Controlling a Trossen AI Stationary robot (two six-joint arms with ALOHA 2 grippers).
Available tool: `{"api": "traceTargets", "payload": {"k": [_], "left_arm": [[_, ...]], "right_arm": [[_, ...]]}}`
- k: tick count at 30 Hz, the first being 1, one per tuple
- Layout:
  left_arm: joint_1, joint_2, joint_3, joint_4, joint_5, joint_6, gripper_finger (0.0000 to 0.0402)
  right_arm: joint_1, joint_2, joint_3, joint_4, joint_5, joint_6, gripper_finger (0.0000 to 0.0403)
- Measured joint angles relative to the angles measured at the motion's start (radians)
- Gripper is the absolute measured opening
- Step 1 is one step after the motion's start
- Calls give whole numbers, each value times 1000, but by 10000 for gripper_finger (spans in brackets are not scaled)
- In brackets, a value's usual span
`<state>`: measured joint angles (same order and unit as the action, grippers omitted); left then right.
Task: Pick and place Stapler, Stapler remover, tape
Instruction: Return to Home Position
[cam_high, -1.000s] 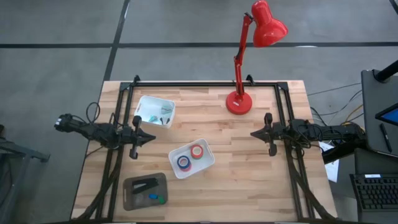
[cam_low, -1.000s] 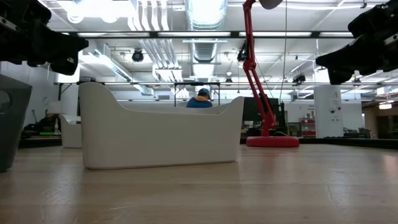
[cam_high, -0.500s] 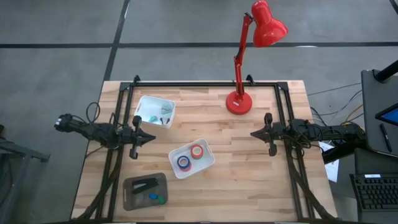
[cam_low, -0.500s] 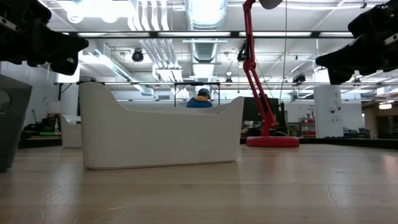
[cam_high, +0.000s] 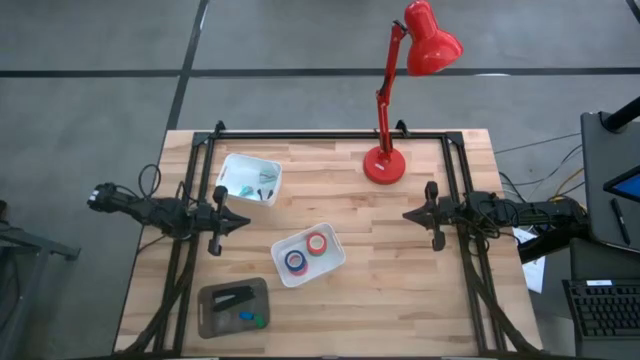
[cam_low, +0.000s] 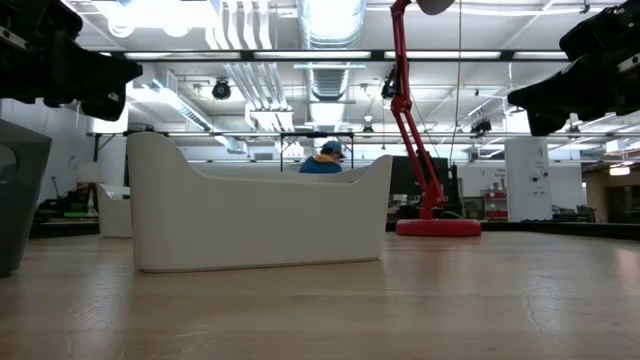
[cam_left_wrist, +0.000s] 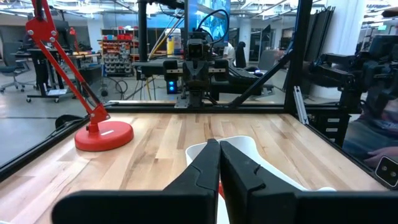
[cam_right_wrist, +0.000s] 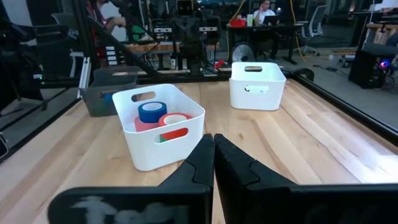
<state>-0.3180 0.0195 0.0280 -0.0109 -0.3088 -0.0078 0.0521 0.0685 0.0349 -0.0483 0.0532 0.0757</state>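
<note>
nothing moves: my dark left pincer (cam_high: 238, 222) and dark right pincer (cam_high: 410, 214) stay parked, pressed together and empty; sorting looks finished.

"Where is the stapler?"
"The black stapler (cam_high: 232, 297) lies flat in the dark bin (cam_high: 213, 322), at 7 o'clock from the table's middle."
"And the tape?"
"A blue roll (cam_high: 296, 261) and a red roll (cam_high: 317, 243) lie flat in the middle white bin (cam_high: 333, 243). Blue is at 8 o'clock from red."

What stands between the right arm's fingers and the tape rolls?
Only the white bin holding the tape rolls, its wall facing the right arm's fingers. Bare table lies between, and nothing covers the rolls.
</note>
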Motion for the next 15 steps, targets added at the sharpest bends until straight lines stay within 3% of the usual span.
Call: {"api": "traceTargets", "payload": {"k": [15], "left_arm": [[0,0,0,0,0,0,14]], "right_arm": [[0,0,0,0,0,1,9]]}}
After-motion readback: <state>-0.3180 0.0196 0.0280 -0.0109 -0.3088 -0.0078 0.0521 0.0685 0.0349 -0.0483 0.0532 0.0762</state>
